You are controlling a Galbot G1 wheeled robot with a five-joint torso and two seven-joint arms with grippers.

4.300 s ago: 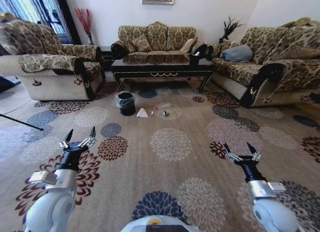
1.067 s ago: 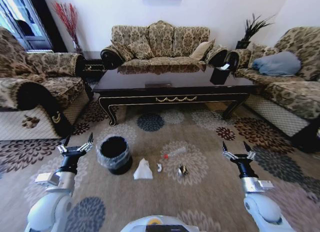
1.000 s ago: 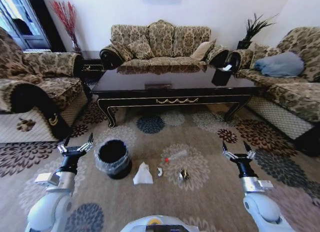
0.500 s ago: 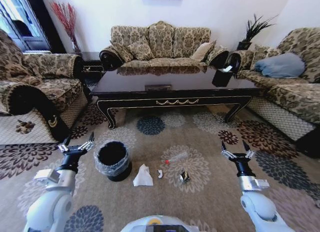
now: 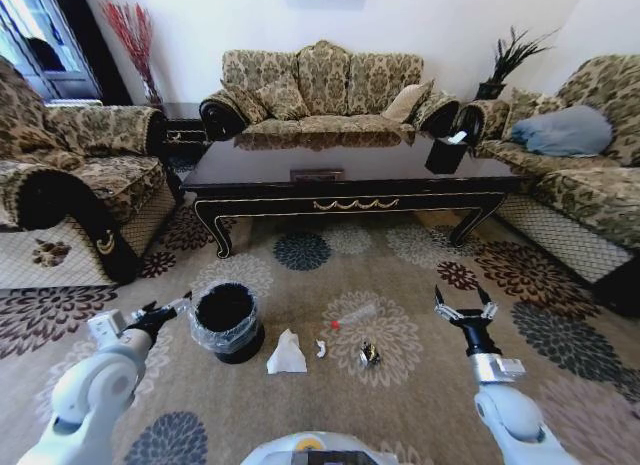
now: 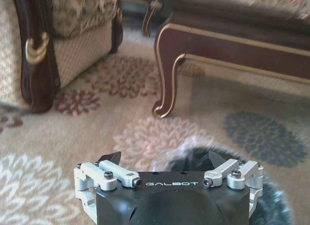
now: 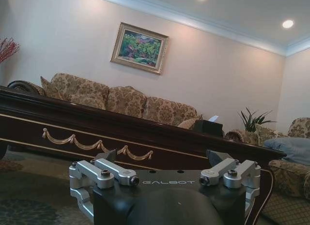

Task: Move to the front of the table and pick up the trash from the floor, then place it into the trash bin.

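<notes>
Crumpled white tissue [image 5: 286,354], lower centre: light, soft; I'd pinch its peak. Both grippers' fingers spread, empty.

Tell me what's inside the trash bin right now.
The trash bin holds a clear plastic liner ruffled over its rim; its inside looks dark, with no litter visible. The very bottom is shadowed, so small scraps there cannot be ruled out. The left gripper hovers beside it, open.
</notes>
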